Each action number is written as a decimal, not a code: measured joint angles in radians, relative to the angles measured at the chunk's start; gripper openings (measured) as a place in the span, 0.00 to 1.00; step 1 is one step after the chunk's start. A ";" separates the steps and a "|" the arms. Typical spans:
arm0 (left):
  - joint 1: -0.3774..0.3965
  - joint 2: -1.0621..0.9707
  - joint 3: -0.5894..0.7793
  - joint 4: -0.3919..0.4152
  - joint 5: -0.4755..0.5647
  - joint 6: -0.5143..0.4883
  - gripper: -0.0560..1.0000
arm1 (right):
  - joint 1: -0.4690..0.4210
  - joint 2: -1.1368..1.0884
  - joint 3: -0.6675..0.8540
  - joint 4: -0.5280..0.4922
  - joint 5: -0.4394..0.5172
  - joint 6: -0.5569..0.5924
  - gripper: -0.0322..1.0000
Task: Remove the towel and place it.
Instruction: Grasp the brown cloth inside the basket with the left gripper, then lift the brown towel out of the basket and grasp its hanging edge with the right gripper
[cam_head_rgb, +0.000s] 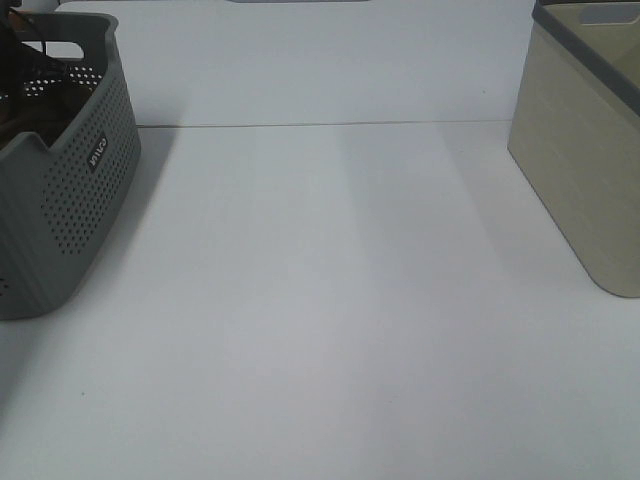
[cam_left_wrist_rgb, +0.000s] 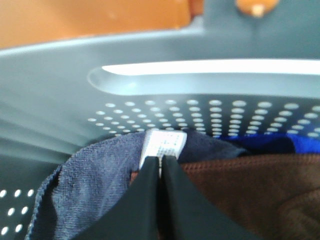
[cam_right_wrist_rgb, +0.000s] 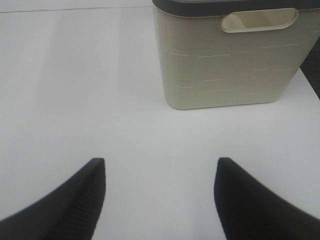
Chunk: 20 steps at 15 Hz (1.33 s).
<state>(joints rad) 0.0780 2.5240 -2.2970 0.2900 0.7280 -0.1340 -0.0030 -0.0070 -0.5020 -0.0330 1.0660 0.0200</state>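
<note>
The towel (cam_left_wrist_rgb: 240, 190), dark reddish-brown plush, lies inside the grey perforated basket (cam_left_wrist_rgb: 60, 100). Its small white tag (cam_left_wrist_rgb: 165, 144) stands up at one corner. My left gripper (cam_left_wrist_rgb: 160, 160) is down in the basket with its jaws pressed together at that tagged corner, brown cloth showing on the right side of the fingers. In the exterior high view the grey basket (cam_head_rgb: 70, 200) and a dark bit of the left arm (cam_head_rgb: 18, 60) show; the towel is hidden there. My right gripper (cam_right_wrist_rgb: 160, 167) is open and empty above the white table.
A blue-grey cloth (cam_left_wrist_rgb: 95, 185) and a bright blue item (cam_left_wrist_rgb: 300, 145) lie beside the towel in the grey basket. A beige basket (cam_head_rgb: 590, 150) stands at the table's right; it also shows in the right wrist view (cam_right_wrist_rgb: 230, 65). The white table (cam_head_rgb: 330, 300) lies between the baskets.
</note>
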 joint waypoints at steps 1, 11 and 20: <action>0.000 0.000 0.000 0.001 0.004 0.017 0.05 | 0.000 0.000 0.000 0.000 0.000 0.000 0.62; 0.000 -0.072 -0.005 0.015 0.044 0.040 0.05 | 0.000 0.000 0.000 0.000 0.000 0.000 0.62; -0.001 -0.231 -0.005 -0.151 0.112 0.151 0.05 | 0.000 0.000 0.000 0.000 0.000 0.000 0.62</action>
<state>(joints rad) 0.0770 2.2930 -2.3020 0.1390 0.8400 0.0170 -0.0030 -0.0070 -0.5020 -0.0330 1.0660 0.0200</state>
